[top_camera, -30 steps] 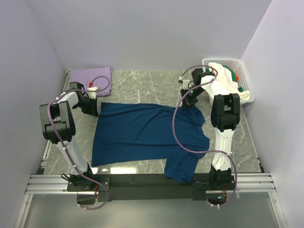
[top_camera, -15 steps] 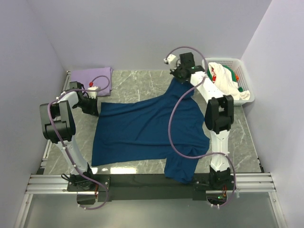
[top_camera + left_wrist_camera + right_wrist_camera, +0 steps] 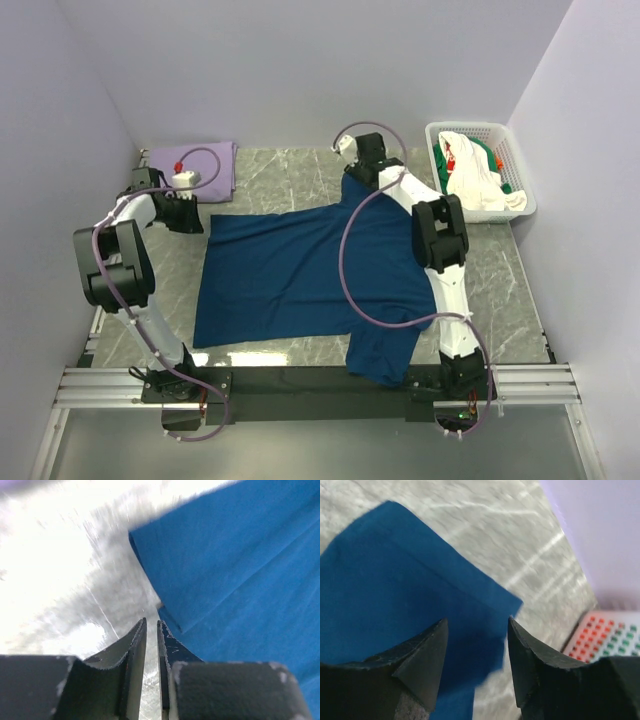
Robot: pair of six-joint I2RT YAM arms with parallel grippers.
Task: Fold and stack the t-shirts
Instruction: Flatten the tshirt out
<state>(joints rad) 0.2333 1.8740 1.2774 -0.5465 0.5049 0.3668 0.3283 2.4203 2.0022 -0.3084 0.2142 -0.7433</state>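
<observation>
A dark navy t-shirt (image 3: 310, 270) lies spread across the marble table, one corner drawn toward the back middle and another part (image 3: 385, 360) drooping over the front edge. My right gripper (image 3: 352, 175) (image 3: 477, 622) hovers open just above that back corner (image 3: 395, 580), with nothing between its fingers. My left gripper (image 3: 190, 217) (image 3: 151, 622) sits at the shirt's left edge (image 3: 240, 555). Its jaws stand a narrow slit apart, with bare table showing between them. A folded pale lavender t-shirt (image 3: 195, 160) lies at the back left.
A white lattice basket (image 3: 468, 127) (image 3: 610, 635) at the back right holds white (image 3: 480, 175) and green (image 3: 497, 160) t-shirts with red-orange bits. Purple walls close in the left, back and right. The rail with both arm bases (image 3: 320, 385) runs along the front edge.
My right gripper carried the shirt's right corner from beside the basket to the back middle, then opened and let it go. My left gripper shifted slightly back-left and parted off the shirt edge.
</observation>
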